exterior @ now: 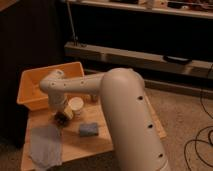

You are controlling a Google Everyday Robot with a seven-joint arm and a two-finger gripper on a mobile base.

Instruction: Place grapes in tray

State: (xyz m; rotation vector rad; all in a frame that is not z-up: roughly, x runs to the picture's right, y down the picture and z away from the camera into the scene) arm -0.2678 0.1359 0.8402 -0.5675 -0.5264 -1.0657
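The grapes (63, 119) are a small dark bunch on the wooden table (75, 145), just left of a white cup (76, 106). The tray (31, 99) is a yellow-orange bin at the table's back left, behind the grapes. My white arm (125, 115) reaches from the right across the table, bends in front of the tray and points down. The gripper (61, 112) is right over the grapes, at their top edge, partly hidden by the wrist. I cannot tell whether it touches them.
A blue sponge (88, 129) lies right of the grapes. A blue-grey cloth (46, 145) lies at the table's front left. A dark cabinet stands left of the table, a low shelf unit (150, 57) behind, and cables (200, 145) on the floor at right.
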